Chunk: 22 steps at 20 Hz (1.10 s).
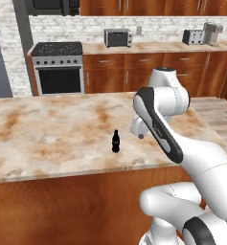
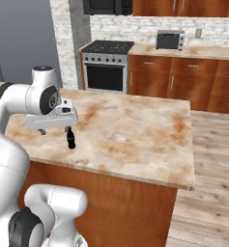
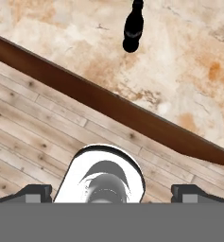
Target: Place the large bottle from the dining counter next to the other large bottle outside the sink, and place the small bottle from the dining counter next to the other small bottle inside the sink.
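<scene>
The small bottle, tiny and all black, stands upright on the beige marble dining counter near its front edge. My gripper hovers high above the floor in front of the counter, well short of the small bottle. Its fingers are open with nothing between them. In the hand view the small bottle shows at the top, well beyond the open gripper, and the counter's wooden edge runs across the middle. The large bottles, the sink and the other small bottle are out of view.
A stove and a toaster oven sit along the back wall with wooden cabinets. Wood flooring lies to the right of the counter's end. My own arm covers part of the counter.
</scene>
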### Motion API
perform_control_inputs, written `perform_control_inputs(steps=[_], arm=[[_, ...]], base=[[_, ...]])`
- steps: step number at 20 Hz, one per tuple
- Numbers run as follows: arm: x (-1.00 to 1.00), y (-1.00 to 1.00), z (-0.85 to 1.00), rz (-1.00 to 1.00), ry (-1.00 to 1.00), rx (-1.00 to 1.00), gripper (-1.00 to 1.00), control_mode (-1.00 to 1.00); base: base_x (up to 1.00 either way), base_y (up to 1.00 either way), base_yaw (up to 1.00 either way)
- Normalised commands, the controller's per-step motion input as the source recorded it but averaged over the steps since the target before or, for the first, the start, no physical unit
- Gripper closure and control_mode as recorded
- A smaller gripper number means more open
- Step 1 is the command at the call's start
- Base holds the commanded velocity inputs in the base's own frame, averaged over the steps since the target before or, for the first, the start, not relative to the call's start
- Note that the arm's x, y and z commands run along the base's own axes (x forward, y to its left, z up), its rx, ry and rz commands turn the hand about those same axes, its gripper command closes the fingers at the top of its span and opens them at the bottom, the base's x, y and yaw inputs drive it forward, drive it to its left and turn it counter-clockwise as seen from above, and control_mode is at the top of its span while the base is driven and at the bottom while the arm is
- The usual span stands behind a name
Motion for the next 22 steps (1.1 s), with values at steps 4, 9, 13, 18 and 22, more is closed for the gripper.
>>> perform_control_inputs(steps=[4,9,13,18,22], arm=[[0.0,0.0,0.0,0.0,0.0,0.0,-1.0,1.0],[0.0,0.0,0.0,0.0,0.0,0.0,-1.0,1.0],[0.0,0.0,0.0,0.0,0.0,0.0,-1.0,1.0],[0.0,0.0,0.0,0.0,0.0,0.0,-1.0,1.0],[0.0,0.0,0.0,0.0,0.0,0.0,-1.0,1.0]], base=[[0.23,0.43,-0.34],[0.48,0.29,-0.35],[0.51,0.57,-0.27],[0.4,0.55,-0.08],[0.05,0.19,-0.02]])
